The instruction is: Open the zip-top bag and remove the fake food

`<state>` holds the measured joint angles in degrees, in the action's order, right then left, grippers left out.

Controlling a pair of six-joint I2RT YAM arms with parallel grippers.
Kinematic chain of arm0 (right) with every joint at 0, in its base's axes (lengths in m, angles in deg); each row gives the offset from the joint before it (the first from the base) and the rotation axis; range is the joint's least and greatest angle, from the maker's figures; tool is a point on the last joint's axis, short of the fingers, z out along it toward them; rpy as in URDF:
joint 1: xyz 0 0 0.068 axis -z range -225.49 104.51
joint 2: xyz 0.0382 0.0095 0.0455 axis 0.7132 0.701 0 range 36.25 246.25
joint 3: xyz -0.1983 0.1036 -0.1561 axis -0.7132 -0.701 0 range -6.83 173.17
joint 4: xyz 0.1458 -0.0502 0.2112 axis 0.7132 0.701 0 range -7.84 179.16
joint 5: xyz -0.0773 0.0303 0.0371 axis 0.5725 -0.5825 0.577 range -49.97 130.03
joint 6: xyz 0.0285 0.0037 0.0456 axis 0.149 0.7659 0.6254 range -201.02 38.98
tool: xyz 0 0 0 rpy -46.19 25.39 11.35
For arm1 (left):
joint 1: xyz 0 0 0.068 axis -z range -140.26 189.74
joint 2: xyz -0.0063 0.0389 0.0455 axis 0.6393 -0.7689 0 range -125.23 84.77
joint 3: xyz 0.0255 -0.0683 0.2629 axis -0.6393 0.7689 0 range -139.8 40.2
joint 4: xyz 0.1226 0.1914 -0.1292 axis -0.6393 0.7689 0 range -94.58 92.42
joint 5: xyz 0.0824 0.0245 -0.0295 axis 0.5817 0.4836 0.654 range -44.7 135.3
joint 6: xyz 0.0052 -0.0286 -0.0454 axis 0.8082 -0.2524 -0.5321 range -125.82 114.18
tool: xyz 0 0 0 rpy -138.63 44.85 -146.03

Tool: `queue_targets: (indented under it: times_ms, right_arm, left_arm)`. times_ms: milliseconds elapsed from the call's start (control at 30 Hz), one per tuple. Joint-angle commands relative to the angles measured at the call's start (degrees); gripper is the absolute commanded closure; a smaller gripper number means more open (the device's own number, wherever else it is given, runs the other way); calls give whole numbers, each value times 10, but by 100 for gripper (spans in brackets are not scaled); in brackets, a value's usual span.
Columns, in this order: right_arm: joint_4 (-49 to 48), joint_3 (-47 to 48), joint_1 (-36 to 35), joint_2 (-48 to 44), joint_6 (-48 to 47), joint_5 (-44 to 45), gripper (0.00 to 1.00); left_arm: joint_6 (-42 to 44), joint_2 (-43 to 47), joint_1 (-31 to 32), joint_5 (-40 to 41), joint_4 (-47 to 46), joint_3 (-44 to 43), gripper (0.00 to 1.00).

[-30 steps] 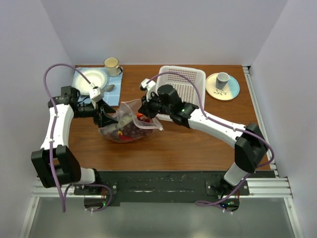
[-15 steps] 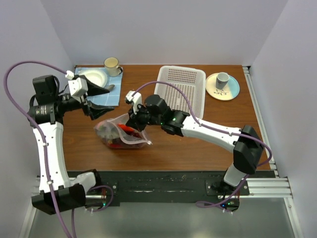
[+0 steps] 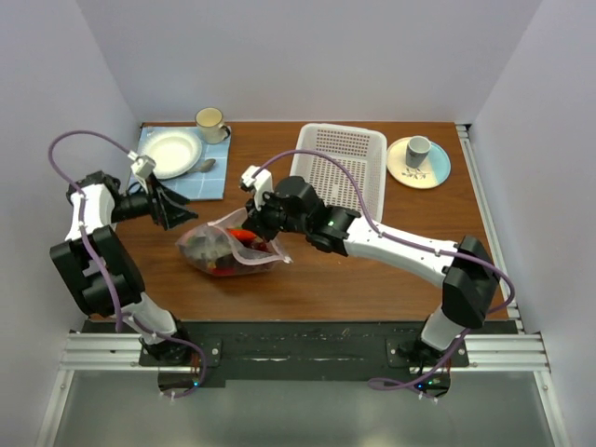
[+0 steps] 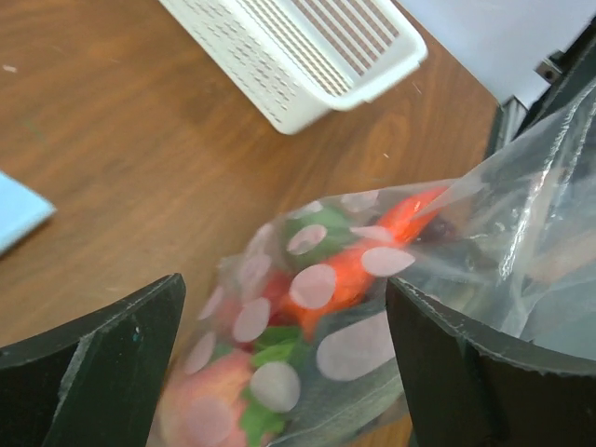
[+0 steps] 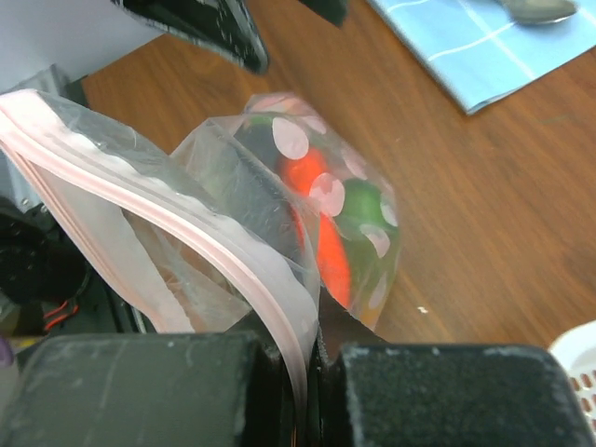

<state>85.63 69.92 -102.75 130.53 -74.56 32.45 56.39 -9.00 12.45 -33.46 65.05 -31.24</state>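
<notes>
My left arm (image 3: 93, 251) is folded up tight at the far left, with the wrist aimed right. My left pincer (image 3: 179, 210) is spread wide, fingers (image 4: 102, 363) well apart. My right arm (image 3: 400, 247) stretches diagonally toward the middle, and my right pincer (image 3: 253, 220) is clamped tight, pads (image 5: 140, 391) pressed together.

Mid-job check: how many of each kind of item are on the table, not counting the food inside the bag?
Cups: 2 (cream mug, grey cup)
Plates: 2 (white plate, cream and light-blue plate)
Baskets: 1 (white perforated plastic basket)
Bags: 1 (clear dotted zip-top bag)
Cloths: 1 (blue cloth)
Spoons: 1 (metal spoon)
Total: 8
</notes>
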Motion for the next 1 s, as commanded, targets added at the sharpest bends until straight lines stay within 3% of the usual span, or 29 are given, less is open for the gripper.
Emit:
queue_targets:
  times_ms: [0, 133, 167, 300, 367, 567, 767, 833, 867, 900, 933, 967]
  right_arm:
    - [-30, -20, -1, -27, 8, -49, 100]
    - [-33, -69, -1, -55, 12, -58, 100]
    - [-32, -78, -2, -63, 13, -63, 100]
    - [-29, -128, -5, -108, 18, -96, 100]
    - [-25, -151, -7, -125, 22, -110, 100]
    - [-28, -194, -14, -122, 39, -115, 100]
    - [-59, -247, -25, -99, 46, -99, 100]
    - [-64, -253, -28, -95, 44, -85, 100]
    - [-65, -252, -28, -94, 41, -82, 100]
    - [-65, -249, -29, -89, 39, -78, 100]
    - [-60, -240, -29, -87, 37, -72, 100]
    - [-58, -233, -30, -84, 29, -68, 100]
  left_arm:
    - [97, 27, 27, 3, 46, 13, 2]
    - [103, 11, 27, 39, -7, 52, 0]
    - [89, 14, 26, 52, -68, 83, 0]
    - [-111, 70, 31, 124, -321, 178, 0]
    - [-144, 88, 55, 177, -408, 220, 0]
    - [-188, 87, 104, 199, -430, 227, 0]
    - [-127, 28, 109, 158, -326, 183, 0]
    - [-90, 17, 121, 154, -297, 178, 16]
    - [-83, 11, 123, 155, -293, 175, 38]
    - [-83, 9, 124, 156, -290, 171, 51]
    - [-82, 6, 124, 162, -278, 157, 75]
    - [-76, 2, 124, 166, -270, 148, 90]
